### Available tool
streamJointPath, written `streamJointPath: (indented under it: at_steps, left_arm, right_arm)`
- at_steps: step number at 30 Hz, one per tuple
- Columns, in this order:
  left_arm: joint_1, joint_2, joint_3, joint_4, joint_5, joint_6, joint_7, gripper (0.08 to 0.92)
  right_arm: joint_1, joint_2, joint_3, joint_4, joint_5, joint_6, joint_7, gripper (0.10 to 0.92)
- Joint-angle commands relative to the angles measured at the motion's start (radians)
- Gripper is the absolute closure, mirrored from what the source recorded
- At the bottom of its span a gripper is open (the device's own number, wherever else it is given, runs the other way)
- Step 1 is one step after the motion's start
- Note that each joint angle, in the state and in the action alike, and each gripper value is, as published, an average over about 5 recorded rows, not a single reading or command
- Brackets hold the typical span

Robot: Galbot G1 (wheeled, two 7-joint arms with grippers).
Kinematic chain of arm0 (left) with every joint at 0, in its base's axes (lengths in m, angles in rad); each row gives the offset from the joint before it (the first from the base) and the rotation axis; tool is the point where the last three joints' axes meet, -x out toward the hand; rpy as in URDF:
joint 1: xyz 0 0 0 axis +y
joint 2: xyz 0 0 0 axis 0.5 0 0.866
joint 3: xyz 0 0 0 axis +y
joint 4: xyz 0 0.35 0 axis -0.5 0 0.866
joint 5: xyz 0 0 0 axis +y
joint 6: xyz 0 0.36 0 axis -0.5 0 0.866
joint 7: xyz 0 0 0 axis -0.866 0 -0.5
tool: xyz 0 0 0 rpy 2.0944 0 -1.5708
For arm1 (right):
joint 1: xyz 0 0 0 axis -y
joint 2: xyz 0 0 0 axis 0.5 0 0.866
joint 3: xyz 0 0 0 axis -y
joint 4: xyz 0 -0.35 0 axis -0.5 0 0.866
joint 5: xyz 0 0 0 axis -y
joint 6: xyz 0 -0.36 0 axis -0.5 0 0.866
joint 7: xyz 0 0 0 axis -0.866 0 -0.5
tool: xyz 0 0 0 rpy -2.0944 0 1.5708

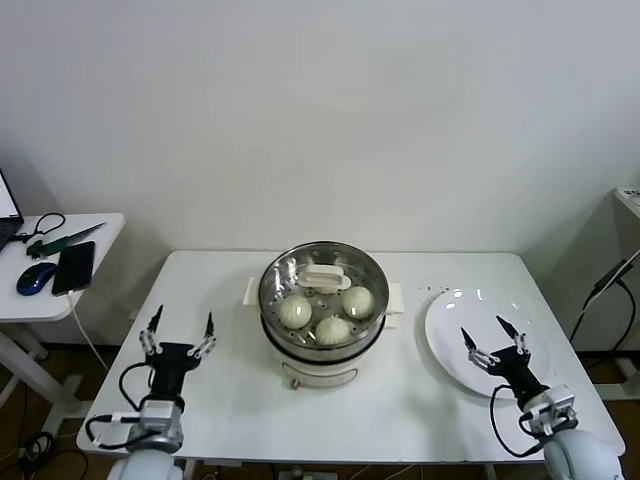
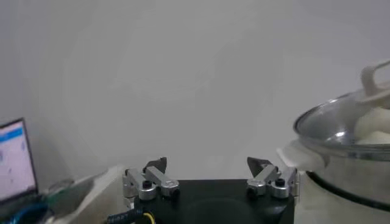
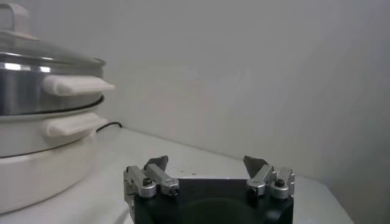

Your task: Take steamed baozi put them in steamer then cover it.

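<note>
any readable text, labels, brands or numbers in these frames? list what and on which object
None readable.
Laptop screen on the side table: blue and white content shows in the left wrist view, too blurred to read.
Steamer: a small mark on the front of its base, too small to read.
Cover, plate, left gripper and right gripper: no lettering visible.

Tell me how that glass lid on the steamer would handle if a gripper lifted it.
The cover looks like rigid glass with a metal rim, so probably fragile if dropped. Its smooth dome is likely slippery; the raised white handle seems the surer hold. Lifted there it may tilt, and it looks fairly heavy for its size.
</note>
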Motion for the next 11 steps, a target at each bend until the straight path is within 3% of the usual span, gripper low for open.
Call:
streamJointPath:
  at_steps: [1, 11]
  left_arm:
    - [0.070, -0.018, -0.082, 0.043, -0.205, -0.129, -0.012, 0.177]
    - [0.071, -0.018, -0.073, 0.050, -0.199, -0.130, 0.010, 0.177]
  right_arm:
    - [-0.041, 0.022, 0.009, 0.038, 0.015, 0.020, -0.010, 0.203]
    - [-0.074, 0.018, 0.031, 0.050, 0.027, 0.029, -0.015, 0.203]
